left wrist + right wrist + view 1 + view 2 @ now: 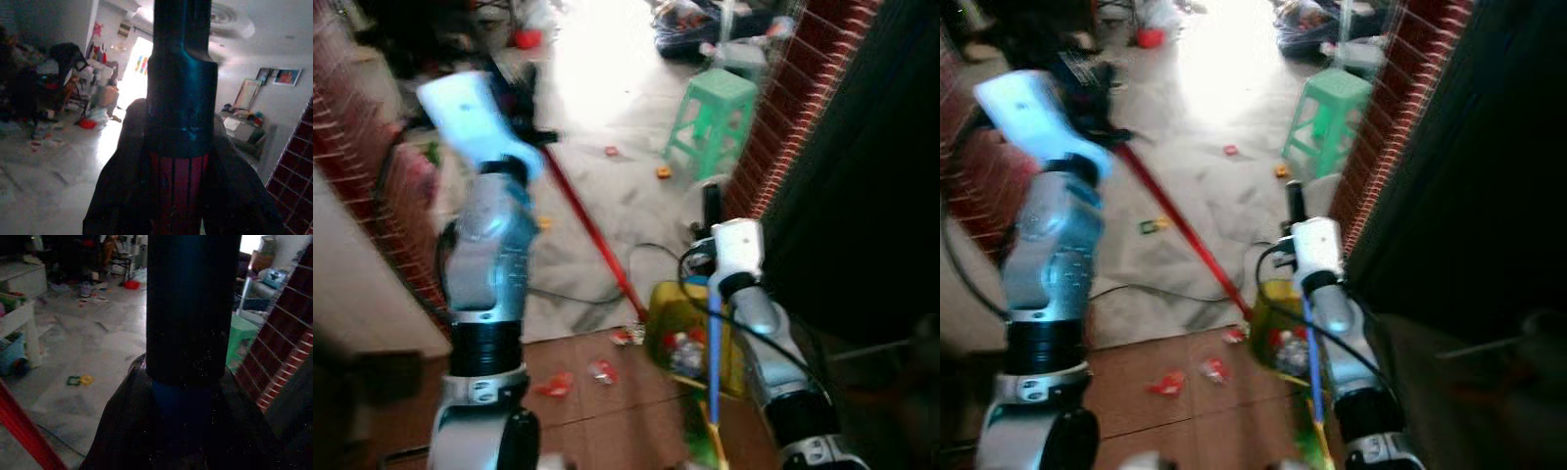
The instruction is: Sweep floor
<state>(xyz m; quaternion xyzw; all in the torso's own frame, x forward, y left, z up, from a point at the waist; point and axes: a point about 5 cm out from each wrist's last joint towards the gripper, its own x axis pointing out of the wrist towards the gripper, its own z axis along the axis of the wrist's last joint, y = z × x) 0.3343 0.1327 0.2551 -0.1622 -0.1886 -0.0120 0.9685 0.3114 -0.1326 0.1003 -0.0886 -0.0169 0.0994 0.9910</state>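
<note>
Broom [592,230] slants fwd-left; head probably by dustpan [680,323].

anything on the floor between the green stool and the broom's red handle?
Yes: between green stool and broom handle, a small red scrap and an orange one lie on the pale floor, seen in left eye view.

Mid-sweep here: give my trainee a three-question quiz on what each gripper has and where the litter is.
1. True or false: the left gripper is shut on the red broom handle.
2. What does the right gripper hold?
A. green stool
B. blue dustpan handle
C. cable
3. Fill in: the red scraps lie on the ____ tiles beside the yellow dustpan.

Key: 1 true; 2 B, the blue dustpan handle; 3 brown.
</note>
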